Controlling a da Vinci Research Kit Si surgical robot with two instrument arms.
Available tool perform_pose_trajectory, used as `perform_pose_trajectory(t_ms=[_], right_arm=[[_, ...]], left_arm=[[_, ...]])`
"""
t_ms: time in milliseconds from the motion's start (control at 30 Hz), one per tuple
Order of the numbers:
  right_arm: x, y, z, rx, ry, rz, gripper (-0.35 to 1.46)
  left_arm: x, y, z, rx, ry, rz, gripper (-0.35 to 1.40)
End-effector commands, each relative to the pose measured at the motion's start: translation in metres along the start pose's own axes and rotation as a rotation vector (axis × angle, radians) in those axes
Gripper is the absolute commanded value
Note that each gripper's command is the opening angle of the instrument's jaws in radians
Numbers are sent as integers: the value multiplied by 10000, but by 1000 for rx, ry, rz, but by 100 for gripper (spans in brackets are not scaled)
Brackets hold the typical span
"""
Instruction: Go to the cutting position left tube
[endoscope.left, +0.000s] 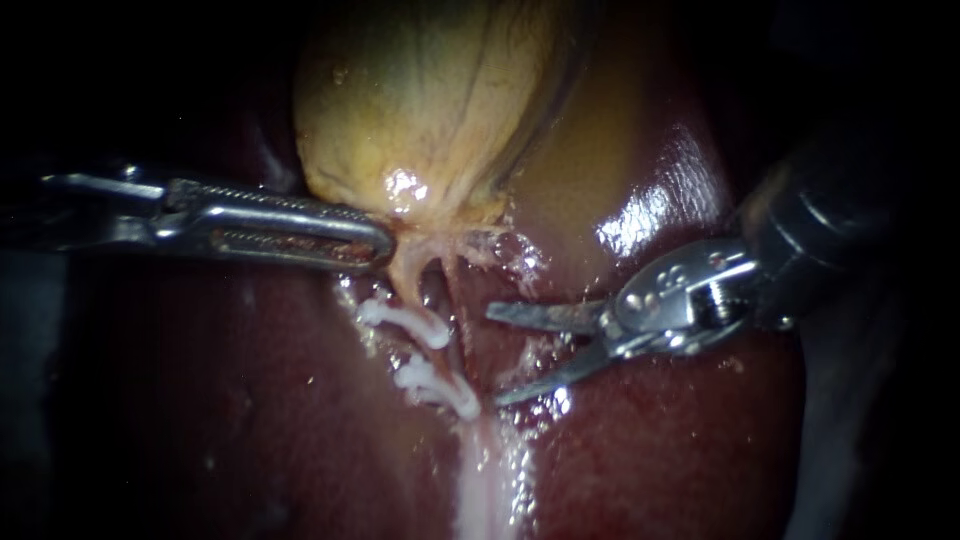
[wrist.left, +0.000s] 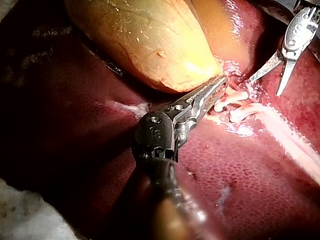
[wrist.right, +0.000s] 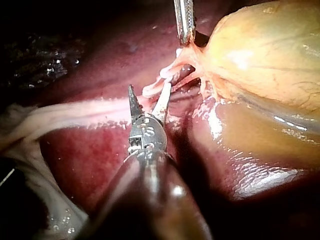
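The yellow gallbladder (endoscope.left: 430, 110) lies on the dark red liver (endoscope.left: 660, 450). From its neck a pale tube (endoscope.left: 408, 280) runs down, the left one of the two, and carries two white clips (endoscope.left: 405, 322) (endoscope.left: 437, 388). My left instrument (endoscope.left: 375, 245) is shut on the gallbladder neck, just above the tube; its tip (wrist.left: 217, 85) lies against the yellow wall. My right instrument (endoscope.left: 497, 355) has thin blades that stand open, a little to the right of the clips. The open blades (wrist.right: 149, 86) are still just short of the clipped tube (wrist.right: 160, 85).
A second thin tube (endoscope.left: 452, 300) runs just right of the clipped one. A whitish band of tissue (endoscope.left: 480, 480) continues below the lower clip. Wet glistening liver (endoscope.left: 640, 220) lies under the right instrument's shaft. The left instrument's shaft (wrist.right: 184, 20) lies to the left of the right blades.
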Motion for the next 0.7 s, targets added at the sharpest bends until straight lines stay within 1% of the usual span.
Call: perform_pose_trajectory(t_ms=[33,133,333,533,700], right_arm=[[-1,1,4,2,0,0,136],[-6,4,15,6,-15,8,136],[-16,9,35,19,-30,25,136],[-15,10,51,40,-30,32,136],[-14,12,64,57,-31,48,133]], left_arm=[[0,1,0,1,0,-1,-35],[0,2,0,1,0,-1,-35],[0,4,0,3,0,-2,-35],[1,6,0,3,1,-2,-35],[1,7,1,4,1,-2,-35]])
